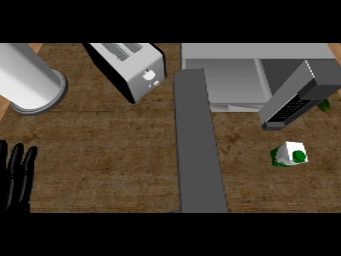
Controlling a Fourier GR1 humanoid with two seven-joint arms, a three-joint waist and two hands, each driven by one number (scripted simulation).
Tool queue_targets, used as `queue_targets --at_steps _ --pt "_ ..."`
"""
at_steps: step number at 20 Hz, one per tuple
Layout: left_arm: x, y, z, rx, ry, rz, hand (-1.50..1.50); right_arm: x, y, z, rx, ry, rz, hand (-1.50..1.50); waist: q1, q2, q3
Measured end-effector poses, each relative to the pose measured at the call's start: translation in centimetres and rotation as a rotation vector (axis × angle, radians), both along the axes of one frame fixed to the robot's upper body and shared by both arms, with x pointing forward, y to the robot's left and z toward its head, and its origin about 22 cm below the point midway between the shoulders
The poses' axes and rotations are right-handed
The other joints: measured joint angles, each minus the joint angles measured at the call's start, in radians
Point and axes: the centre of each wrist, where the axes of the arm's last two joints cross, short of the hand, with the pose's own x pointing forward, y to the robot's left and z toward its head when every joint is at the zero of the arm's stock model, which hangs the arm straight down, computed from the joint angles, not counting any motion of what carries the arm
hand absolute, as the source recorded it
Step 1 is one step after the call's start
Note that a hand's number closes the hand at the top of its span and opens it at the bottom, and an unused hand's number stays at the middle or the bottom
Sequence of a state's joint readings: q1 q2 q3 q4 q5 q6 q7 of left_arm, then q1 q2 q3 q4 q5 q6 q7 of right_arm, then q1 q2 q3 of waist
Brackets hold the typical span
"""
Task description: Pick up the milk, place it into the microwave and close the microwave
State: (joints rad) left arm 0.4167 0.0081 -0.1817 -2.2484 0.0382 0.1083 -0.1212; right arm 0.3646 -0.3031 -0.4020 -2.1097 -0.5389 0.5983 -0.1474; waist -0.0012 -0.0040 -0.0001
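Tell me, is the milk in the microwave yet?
Not yet. The microwave already stands with its door swung open toward the robot. The milk sits on the counter in front of the microwave, with nothing touching it. The left hand rests open at the left edge; the right hand is not in view. Picking up the milk, putting it inside and closing the door are all left.

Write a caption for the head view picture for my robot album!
Milk carton waits on the counter by the open microwave; left hand rests open.
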Motion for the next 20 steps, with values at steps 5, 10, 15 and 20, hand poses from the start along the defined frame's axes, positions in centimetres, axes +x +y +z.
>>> queue_targets --at_steps 5,10,15,20 --pt "-2.5 0.4 -0.7 -0.008 -0.002 -0.004 -1.50 -0.5 -0.4 -1.1 -0.038 -0.010 -0.027 -1.50 0.005 0.001 0.000" --pt "-4.6 1.2 -1.2 -0.006 0.000 -0.004 -1.50 0.0 0.4 -1.9 -0.066 -0.014 -0.059 -1.50 0.008 0.001 0.000" --pt "-6.7 1.9 -1.4 -0.006 0.003 -0.006 -1.50 1.1 1.0 -3.4 -0.088 0.007 -0.077 -1.50 0.013 0.001 0.000" --pt "-8.0 2.9 -1.6 0.002 0.003 0.001 -1.50 2.7 1.0 -5.2 -0.105 0.024 -0.106 -1.50 0.014 0.002 0.000"
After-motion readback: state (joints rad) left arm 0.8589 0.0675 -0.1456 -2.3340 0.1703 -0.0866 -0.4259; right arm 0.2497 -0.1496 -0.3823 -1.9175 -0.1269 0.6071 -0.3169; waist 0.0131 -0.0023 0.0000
